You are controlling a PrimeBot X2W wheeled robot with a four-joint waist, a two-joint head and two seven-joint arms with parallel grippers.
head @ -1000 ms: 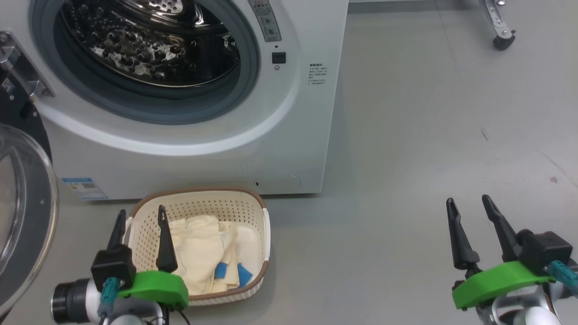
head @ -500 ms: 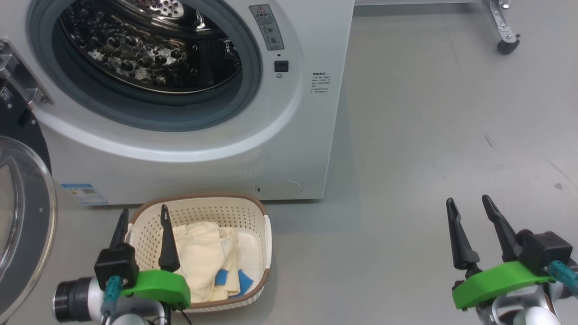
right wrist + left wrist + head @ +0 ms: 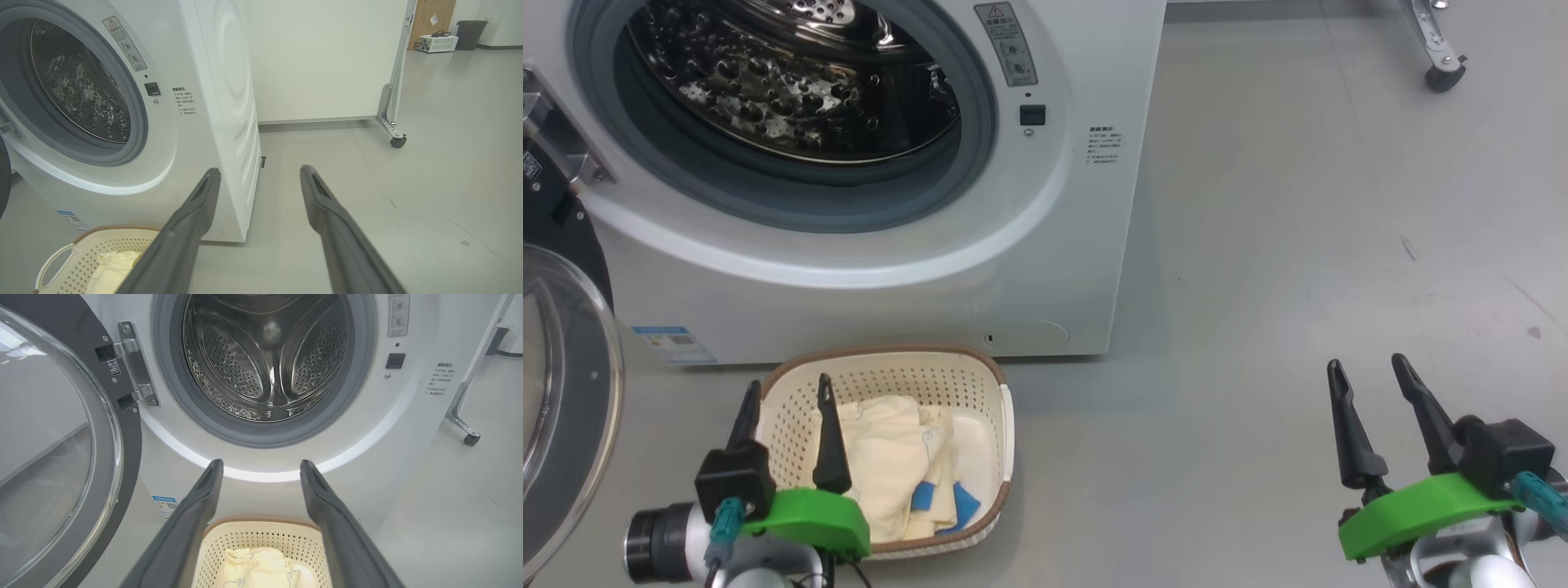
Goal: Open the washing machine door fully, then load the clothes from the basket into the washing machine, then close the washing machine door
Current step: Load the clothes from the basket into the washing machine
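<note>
Head view: washing machine (image 3: 1086, 245) takes the upper left of frame, port uncovered, steel drum (image 3: 792, 90) visible inside the grey seal (image 3: 980, 163); washing machine door (image 3: 572, 408) hangs swung open at the left edge; blue sticker (image 3: 672, 343) low on the machine's front, beside the door; basket (image 3: 890, 384) sits on the grey floor (image 3: 1258, 245) at lower left, just in front of the machine's base, below the port; clothes (image 3: 890, 465) heaped inside it, cream, blue cuffs toward the near side; left gripper (image 3: 790, 381) at lower left, over the basket's left end, fingers released and wide, grasping nothing; cannot tell if a tip touches the basket; right gripper (image 3: 1366, 361) at lower right over bare floor, well apart from the basket, fingers spread, empty; castor (image 3: 1441, 75) at upper right.
</note>
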